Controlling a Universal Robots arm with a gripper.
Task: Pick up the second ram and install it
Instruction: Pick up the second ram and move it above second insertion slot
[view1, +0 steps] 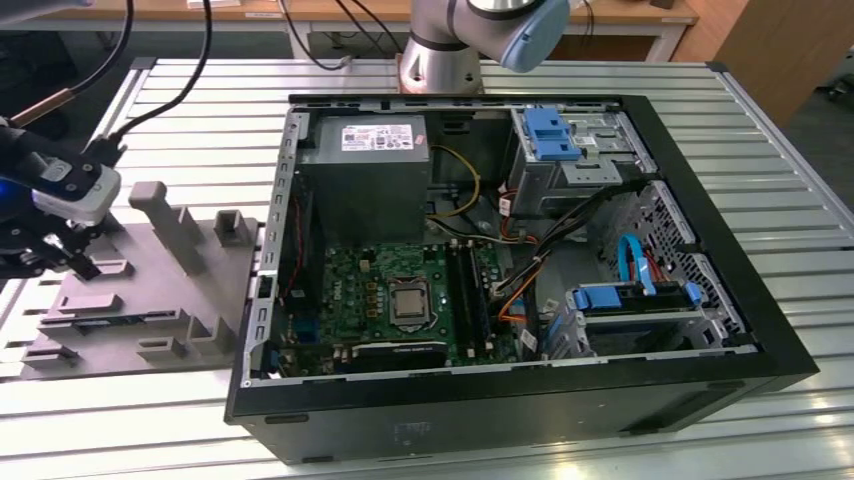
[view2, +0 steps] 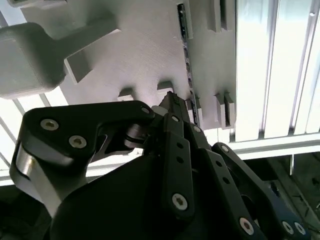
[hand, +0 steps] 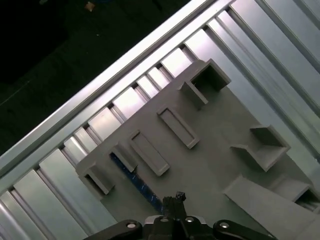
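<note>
First wrist view puts the claw (hand: 176, 199) at one end of the ram stick (hand: 131, 175), on edge in the grey holder (hand: 210, 165); clamped or apart, I cannot tell. Pick-up step, I judge; lifting calls for a straight pull. One stick, one holder; one computer case (view1: 534, 400) at the holder's three o'clock, exterior view.

**Gripper at the blue stick in the grey holder**

I see the gripper (hand: 176, 200) poised at one end of the second ram (hand: 134, 179), a thin blue stick lying in the grey fixture plate (hand: 210, 165); I can't tell if they touch. Rectangular pockets (hand: 178, 127) sit just beside the stick. The plate rests on the slatted aluminium table (hand: 60, 175).
</note>
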